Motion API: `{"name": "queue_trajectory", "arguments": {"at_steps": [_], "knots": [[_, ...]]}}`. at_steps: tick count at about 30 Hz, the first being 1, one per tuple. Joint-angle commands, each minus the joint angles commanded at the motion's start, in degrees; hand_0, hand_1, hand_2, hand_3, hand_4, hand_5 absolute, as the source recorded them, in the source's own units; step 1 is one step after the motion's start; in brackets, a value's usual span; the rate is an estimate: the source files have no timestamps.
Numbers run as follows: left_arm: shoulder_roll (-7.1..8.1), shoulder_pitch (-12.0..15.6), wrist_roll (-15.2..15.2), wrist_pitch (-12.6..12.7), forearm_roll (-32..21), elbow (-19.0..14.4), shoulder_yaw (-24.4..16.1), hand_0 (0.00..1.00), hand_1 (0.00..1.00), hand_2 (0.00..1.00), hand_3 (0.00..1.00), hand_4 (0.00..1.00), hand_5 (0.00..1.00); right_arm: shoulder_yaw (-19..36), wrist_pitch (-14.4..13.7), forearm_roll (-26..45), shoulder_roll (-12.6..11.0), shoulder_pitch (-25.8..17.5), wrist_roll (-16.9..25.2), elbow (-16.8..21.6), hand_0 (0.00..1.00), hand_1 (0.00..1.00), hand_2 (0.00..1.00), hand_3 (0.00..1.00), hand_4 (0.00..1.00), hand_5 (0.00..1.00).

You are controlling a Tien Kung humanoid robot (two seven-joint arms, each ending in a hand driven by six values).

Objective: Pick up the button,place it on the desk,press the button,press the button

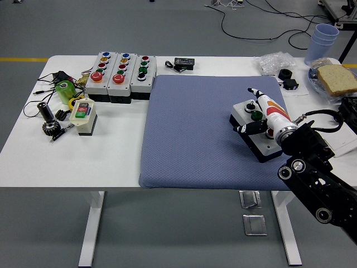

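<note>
White table (33, 162), with blue mat (195, 139) covering right-centre, reaching the near edge. Right arm (312, 178) in from lower right corner, partly cut off by the frame. Right hand (263, 114) lying over the button box (257, 133) at the mat's right edge, fingers extended along the top, thumb stretched out straight across above the box; contact with the buttons not resolvable, nothing clearly gripped. Box sitting flat on the mat, turned at an angle to its edges; green button (256, 115) visible, red one mostly hidden under the hand. Left arm out of frame.

Far-left part of table: three more button boxes (120, 75) side by side, touching the mat's far-left corner. Small cream switch box (83, 115) nearer, left of the mat. Green cylinder (65, 89), black knurled part (47, 118) and wiring near the left edge, too small to identify. Small black device (183, 63) at the far edge.

Containers at far-right corner: stack of blue cups (324, 38), contents not visible; plate (313, 78) with a slice of bread (337, 78), cut off by the frame. Clear plastic bag (274, 60), contents unclear; two small black parts (288, 78) just beside it.
</note>
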Motion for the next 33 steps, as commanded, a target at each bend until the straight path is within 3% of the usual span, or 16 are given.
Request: {"name": "queue_trajectory", "arguments": {"at_steps": [21,22,27,28,33], "knots": [[-0.09,0.16,0.04,0.02,0.15,0.00,-0.10,0.645,0.604,0.585,0.565,0.317,0.866,-0.35,1.35,-6.35,1.10,0.28,-6.79,-3.09,0.982,0.902,0.997,0.971,0.998,0.140],[-0.09,0.18,0.04,0.02,0.15,0.00,-0.11,0.646,0.605,0.586,0.565,0.317,0.866,-0.38,1.48,-6.49,1.09,0.31,-6.98,-3.12,0.922,0.832,0.951,0.957,0.998,0.147],[-0.14,0.35,0.10,-0.03,0.51,0.00,-0.30,0.646,0.605,0.586,0.565,0.317,0.866,-0.94,2.49,-7.92,1.14,0.69,-8.19,-3.84,0.922,0.832,0.951,0.957,0.998,0.147],[-0.15,0.39,0.11,-0.03,0.55,0.00,-0.33,0.645,0.604,0.586,0.565,0.318,0.865,-0.99,2.74,-8.14,1.17,0.75,-8.19,-4.03,0.863,0.741,0.889,0.922,0.996,0.149],[-0.20,0.57,0.16,-0.10,0.92,0.00,-0.48,0.645,0.604,0.586,0.565,0.318,0.865,-1.25,4.63,-8.67,1.15,0.84,-8.19,-4.77,0.863,0.741,0.889,0.922,0.996,0.149]]}}
